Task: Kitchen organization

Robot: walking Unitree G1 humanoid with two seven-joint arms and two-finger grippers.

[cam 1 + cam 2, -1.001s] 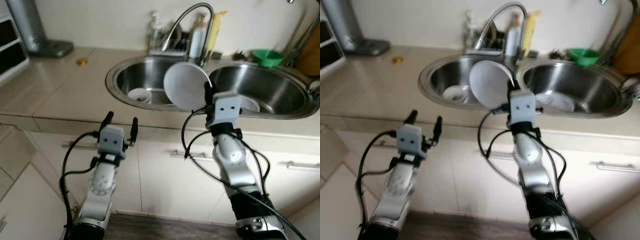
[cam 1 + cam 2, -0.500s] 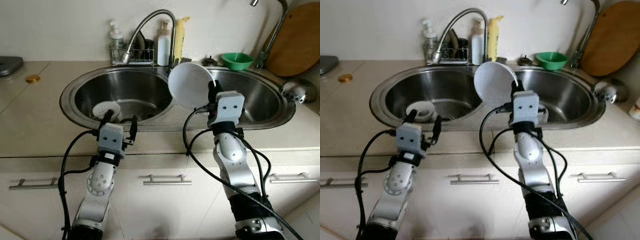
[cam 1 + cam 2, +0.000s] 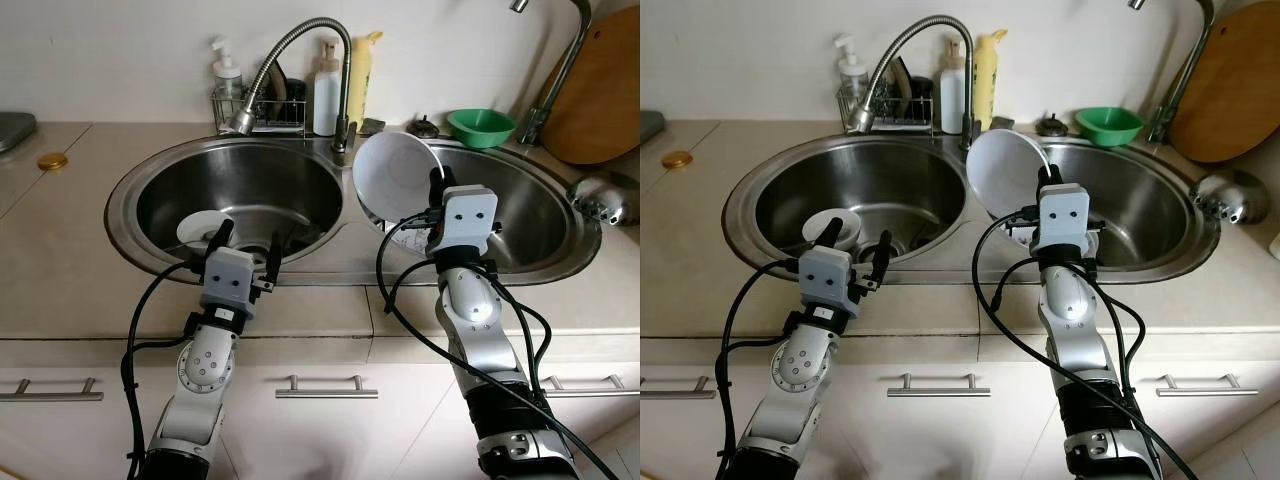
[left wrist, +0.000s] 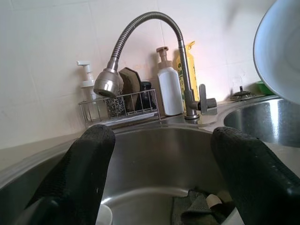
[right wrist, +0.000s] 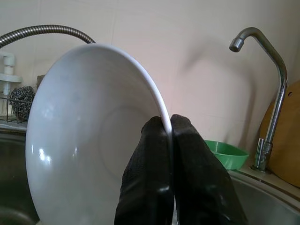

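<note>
Pinching the rim of a smooth white round bowl (image 5: pixel 89 140), my right gripper (image 5: pixel 169 123) holds it upright over the steel double sink (image 3: pixel 120 215), at two o'clock from my spread-open left gripper (image 3: pixel 245 245).

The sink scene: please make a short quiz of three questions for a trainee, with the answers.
1. True or false: the right gripper is shut on the rim of the white bowl.
2. What lies in the left basin near the left gripper?
A. a small white dish
B. a green bowl
C. a cutting board
3. Fill in: the left gripper's fingers are ____.

Key: 1 true. 2 A, the small white dish. 3 open.
</note>
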